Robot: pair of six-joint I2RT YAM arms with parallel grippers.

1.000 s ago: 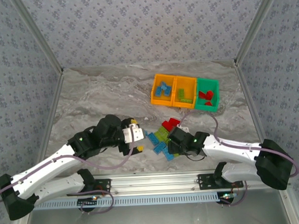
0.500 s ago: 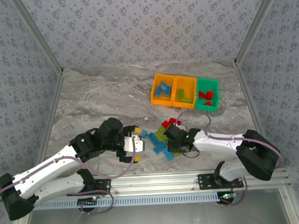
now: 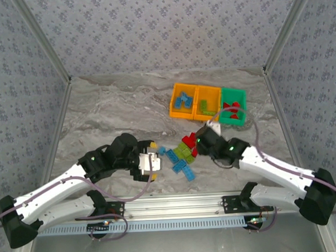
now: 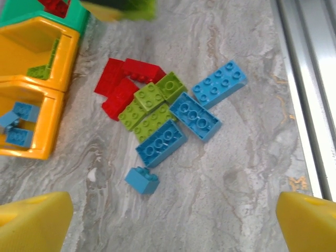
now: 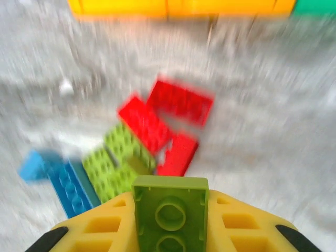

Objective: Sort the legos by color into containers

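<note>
Three joined containers (image 3: 196, 102) sit on the worktop (image 3: 111, 106), two orange and one green. The loose legos (image 4: 157, 113) lie in one pile near them: 4 light blue, 3 red, about 4 lime green. The left gripper (image 4: 173, 223) is spread wide just beside the pile and holds nothing; the right gripper (image 5: 170, 228), between pile and containers, pinches one more lime green brick (image 5: 169, 202).

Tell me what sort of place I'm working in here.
Probably an enclosed robot test booth: patterned panel walls, metal corner posts, a marbled tabletop with a mounting rail along its near edge.
</note>
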